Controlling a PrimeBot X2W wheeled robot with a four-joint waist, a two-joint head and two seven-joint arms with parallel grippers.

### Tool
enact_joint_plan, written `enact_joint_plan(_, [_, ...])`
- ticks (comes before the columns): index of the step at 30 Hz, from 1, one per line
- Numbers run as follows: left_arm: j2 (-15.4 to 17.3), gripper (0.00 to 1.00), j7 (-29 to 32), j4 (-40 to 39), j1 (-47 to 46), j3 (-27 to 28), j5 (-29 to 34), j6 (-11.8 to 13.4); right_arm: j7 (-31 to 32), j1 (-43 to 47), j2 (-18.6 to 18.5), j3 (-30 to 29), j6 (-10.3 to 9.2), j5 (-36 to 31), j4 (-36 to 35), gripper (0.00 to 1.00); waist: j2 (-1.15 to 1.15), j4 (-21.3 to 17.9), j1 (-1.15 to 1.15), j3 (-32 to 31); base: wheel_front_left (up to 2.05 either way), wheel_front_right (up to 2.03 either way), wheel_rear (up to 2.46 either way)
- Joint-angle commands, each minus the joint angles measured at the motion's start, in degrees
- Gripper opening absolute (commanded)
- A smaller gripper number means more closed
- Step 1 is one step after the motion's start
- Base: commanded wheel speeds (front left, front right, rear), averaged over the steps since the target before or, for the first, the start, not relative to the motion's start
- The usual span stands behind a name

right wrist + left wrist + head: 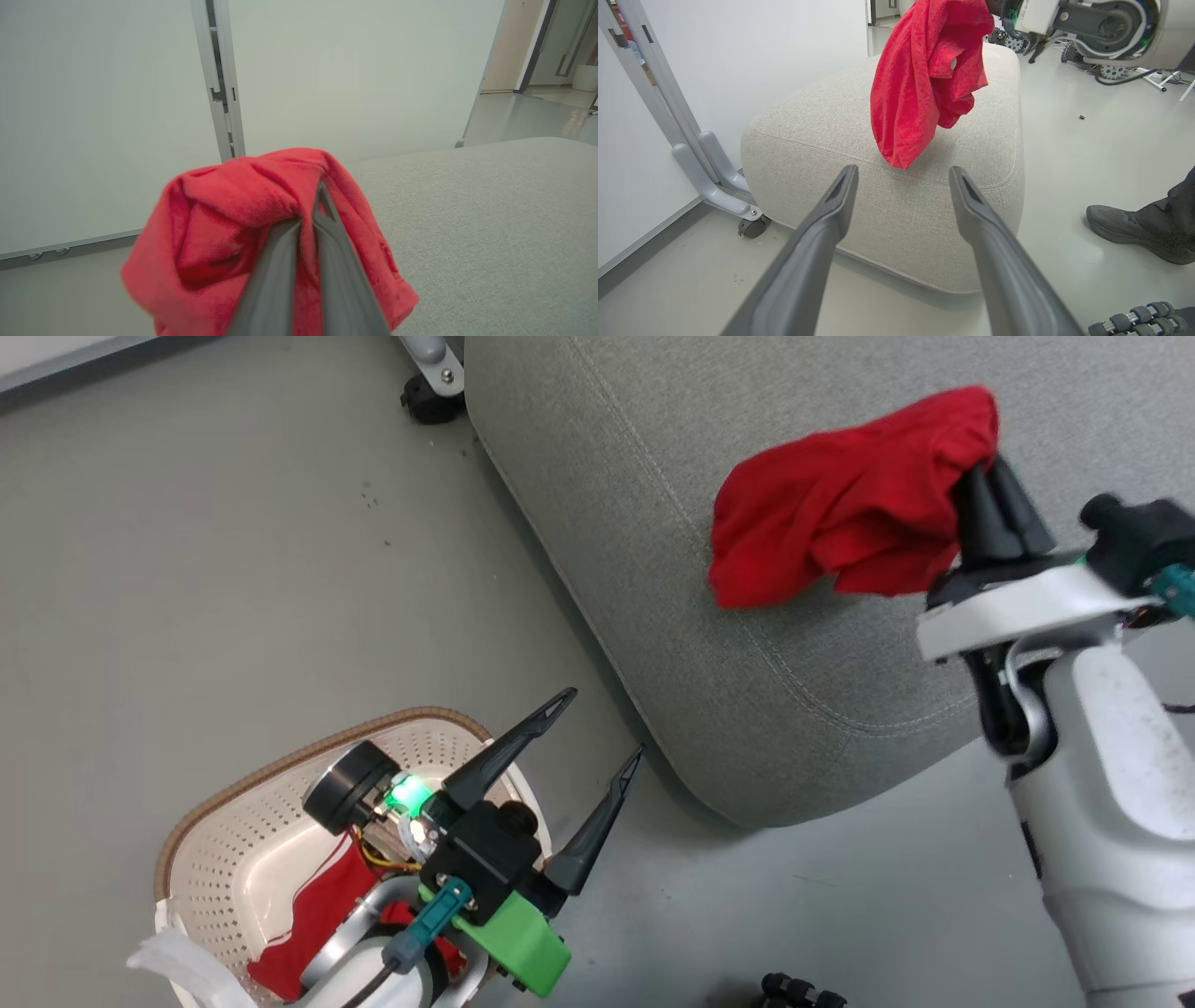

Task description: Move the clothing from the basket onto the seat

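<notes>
Right gripper (990,471) pinched tight on the plain garment (840,504), which I hold in the air above the seat (653,523); cloth hangs bunched from the fingers; in the left wrist view its lowest tip comes close to the seat's front edge, and whether it touches I cannot tell; left gripper (605,721) spread wide, nothing in it, above the right rim of the basket (233,831), fingers pointing at the seat; basket on the floor near the seat's corner; trimmed garment (317,915), red with a white edge, lies inside it, partly hidden by my left arm; a person's dark shoe (1129,228) on the floor beside the seat
</notes>
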Motion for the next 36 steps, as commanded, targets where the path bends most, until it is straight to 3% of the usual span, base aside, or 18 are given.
enact_joint_plan(1, [0.8, 1.0, 0.3, -0.4, -1.9, 0.0, 0.9, -0.3, -0.2, -2.6, -0.5, -1.8, -0.01, 0.2, 0.5, 0.0, 0.0, 2.6, 0.0, 4.3, 0.0, 0.0, 0.0])
enact_joint_plan(12, [1.9, 1.0, 0.9, -2.2, -8.3, -0.4, 2.2, -1.3, -0.2, -16.5, -7.0, -10.3, -0.02, 2.3, 10.7, 0.0, 0.0, 9.2, 0.0, 13.3, 0.0, 0.0, 0.0])
enact_joint_plan(20, [2.3, 1.0, 0.4, -1.9, -11.5, -1.0, 2.7, -1.6, -0.2, -21.2, -8.5, -12.0, -0.03, 0.4, 20.5, 0.0, 0.0, 10.9, 0.0, 17.1, 0.0, 0.0, 0.0])
enact_joint_plan(21, [2.3, 1.0, 0.3, -1.7, -11.8, -1.0, 2.7, -1.6, -0.2, -21.3, -8.3, -12.5, -0.03, 0.0, 21.2, 0.14, 0.0, 10.9, 0.0, 17.3, 0.0, 0.0, 0.0])
enact_joint_plan(22, [2.3, 1.0, 0.2, -1.5, -12.0, -1.0, 2.7, -1.6, -0.2, -21.2, -8.1, -13.0, -0.03, -0.5, 21.7, 0.42, 0.0, 10.9, 0.0, 17.4, 0.0, 0.0, 0.0])
enact_joint_plan(23, [2.3, 1.0, 0.0, -1.3, -12.1, -1.0, 2.7, -1.6, -0.2, -20.9, -7.8, -13.5, -0.03, -0.8, 22.0, 0.86, 0.0, 10.8, 0.0, 17.3, 0.0, 0.0, 0.0])
enact_joint_plan(24, [2.2, 1.0, -0.1, -1.1, -12.1, -1.1, 2.6, -1.5, -0.2, -20.3, -7.5, -13.9, -0.02, -1.2, 22.2, 1.0, 0.0, 10.7, 0.0, 17.2, 0.0, 0.0, 0.0])
enact_joint_plan(36, [0.8, 1.0, -4.2, 2.8, -9.2, -0.4, 0.3, 0.9, -0.2, -7.0, -2.9, -17.3, -0.03, -4.3, 15.7, 1.0, 0.0, 9.7, 0.0, 10.7, 0.0, 0.0, 0.0])
